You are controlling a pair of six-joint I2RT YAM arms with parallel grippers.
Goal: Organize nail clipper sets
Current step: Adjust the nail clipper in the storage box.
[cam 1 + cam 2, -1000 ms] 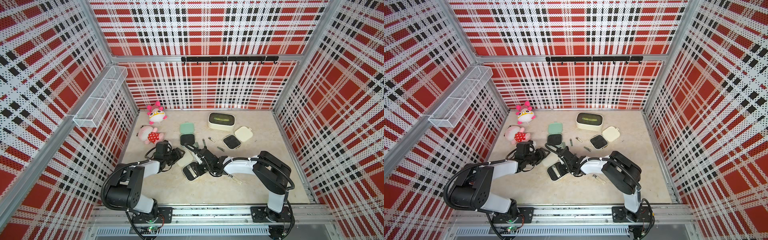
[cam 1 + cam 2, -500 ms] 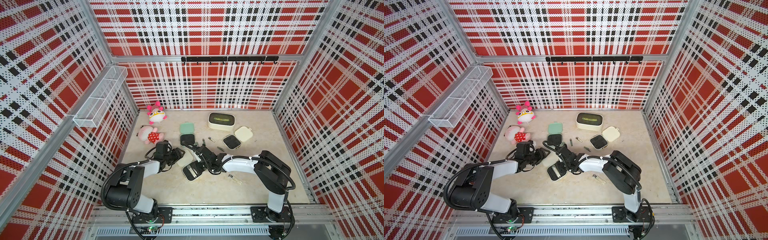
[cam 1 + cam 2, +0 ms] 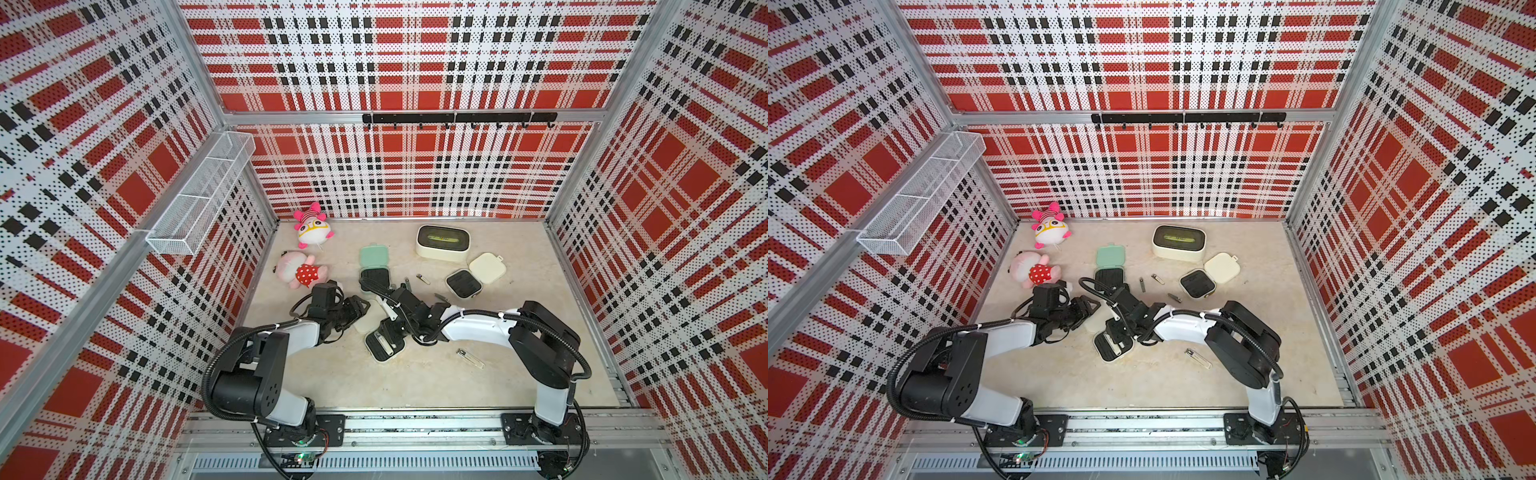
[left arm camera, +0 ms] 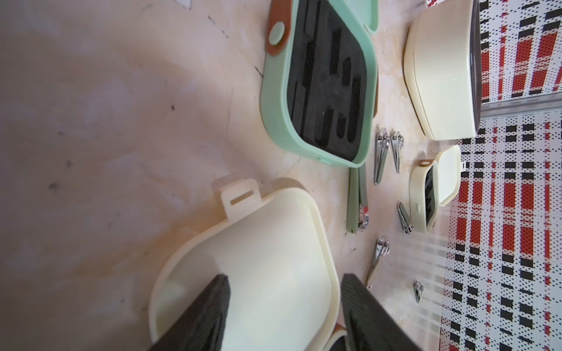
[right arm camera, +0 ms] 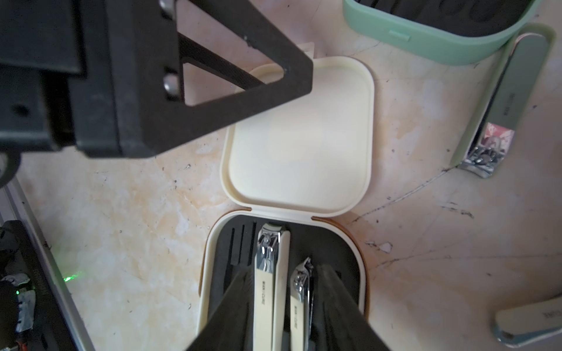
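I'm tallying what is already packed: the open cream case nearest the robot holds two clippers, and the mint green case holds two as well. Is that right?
Not quite. The mint green case is empty: the left wrist view shows nothing in it. The rest stands: the open cream case nearest the robot does hold two clippers, as the right wrist view shows.

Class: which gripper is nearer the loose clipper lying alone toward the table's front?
Right. The right gripper hovers over the open cream case next to the clipper; the left gripper sits farther off, at that case's lid.
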